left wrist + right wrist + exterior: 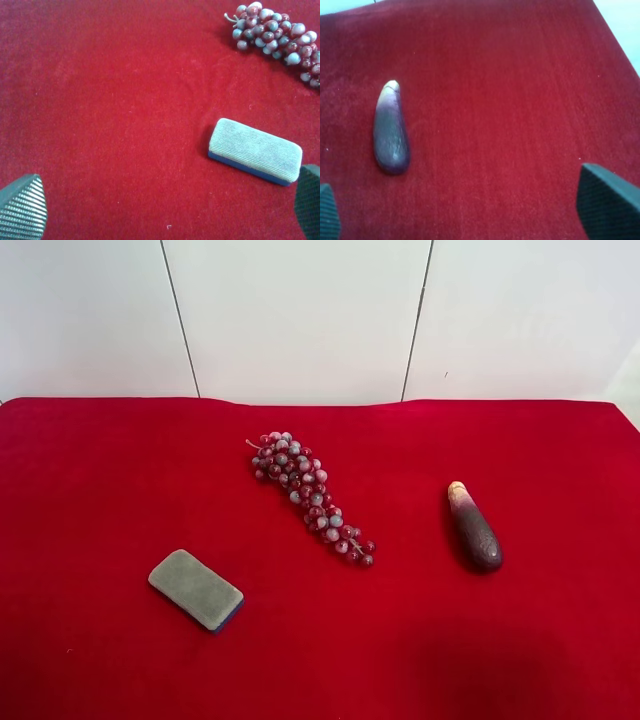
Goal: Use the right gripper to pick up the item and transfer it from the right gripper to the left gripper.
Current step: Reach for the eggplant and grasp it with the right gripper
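Red counter (pixel 100 490), cloth-covered, is backed by a white panelled wall (pixel 300 320). The item (pixel 475 528) is found lying flat on the counter toward the exterior view's right. Its pale tip is turned toward the wall and its dark rounded end toward the near edge. It is set well apart from the grapes (pixel 308 495), which are laid diagonally near the middle. The sponge (pixel 196 589), grey on top with a blue edge beneath, is placed toward that view's left, nearer the front edge and apart from the grapes. The right end effector (pixel 470 210) is recorded as released: its fingers (pixel 607 200) are spread wide at opposite edges of the right wrist view, with nothing held between them. The item is seen there ahead of the fingers, closer to one of them and untouched. The left end effector (pixel 165 205) is likewise released, its ribbed pads (pixel 22 210) spread wide and nothing gripped. In the left wrist view the sponge is seen near one pad, with the grapes farther off. No contact with either is observed.
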`<state>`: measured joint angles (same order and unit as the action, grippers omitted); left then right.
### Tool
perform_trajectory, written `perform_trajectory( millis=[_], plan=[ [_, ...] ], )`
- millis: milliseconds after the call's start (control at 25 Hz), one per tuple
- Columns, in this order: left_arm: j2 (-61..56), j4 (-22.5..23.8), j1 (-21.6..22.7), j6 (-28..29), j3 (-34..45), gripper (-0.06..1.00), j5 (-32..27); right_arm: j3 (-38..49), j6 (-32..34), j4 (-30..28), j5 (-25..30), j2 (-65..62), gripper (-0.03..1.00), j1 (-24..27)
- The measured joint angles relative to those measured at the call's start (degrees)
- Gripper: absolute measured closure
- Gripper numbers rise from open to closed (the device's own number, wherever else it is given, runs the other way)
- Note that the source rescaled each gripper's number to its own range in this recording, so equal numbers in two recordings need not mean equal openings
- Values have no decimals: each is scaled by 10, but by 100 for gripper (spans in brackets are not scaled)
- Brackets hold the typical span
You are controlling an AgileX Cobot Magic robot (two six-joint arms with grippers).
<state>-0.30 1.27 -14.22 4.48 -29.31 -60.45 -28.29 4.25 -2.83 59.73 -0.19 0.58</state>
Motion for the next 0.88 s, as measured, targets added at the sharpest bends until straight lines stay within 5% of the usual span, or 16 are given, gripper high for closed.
perform_trajectory(
  millis=[240, 480, 880],
  plan=[
    [0, 0, 0, 0, 0, -6, 0, -26, 0, 0, -14, 86, 18, 0],
    [0, 0, 0, 0, 0, -6, 0, -46, 0, 3, -51, 233, -1, 0],
    [0, 0, 0, 0, 0, -6, 0, -48, 4, 28, -106, 473, -3, 0]
  ],
)
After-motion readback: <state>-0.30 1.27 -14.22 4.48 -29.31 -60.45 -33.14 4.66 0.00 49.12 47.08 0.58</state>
